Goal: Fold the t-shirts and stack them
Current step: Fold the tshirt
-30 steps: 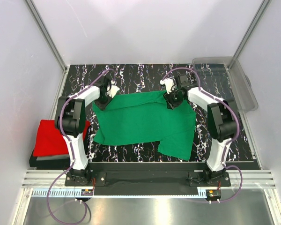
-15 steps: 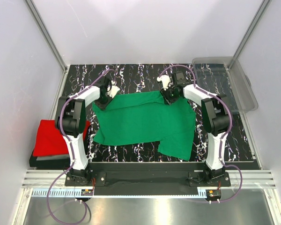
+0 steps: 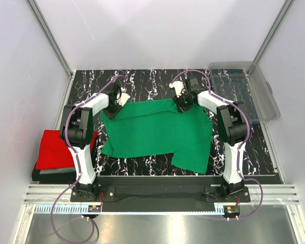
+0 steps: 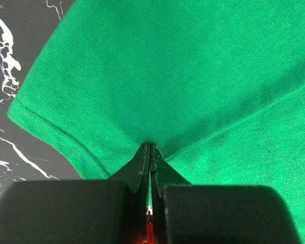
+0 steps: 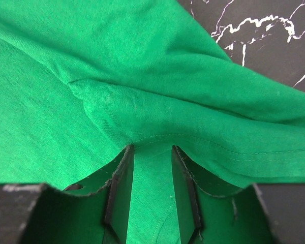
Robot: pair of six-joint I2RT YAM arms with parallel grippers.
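The green t-shirt (image 3: 155,133) lies spread across the middle of the table (image 3: 142,81), its long axis running left to right. Its far edge meets both arms. The left fingers (image 4: 138,170) are clamped on the far-left corner, while the right fingers (image 5: 121,183) stand apart, straddling the hem without pinching it.
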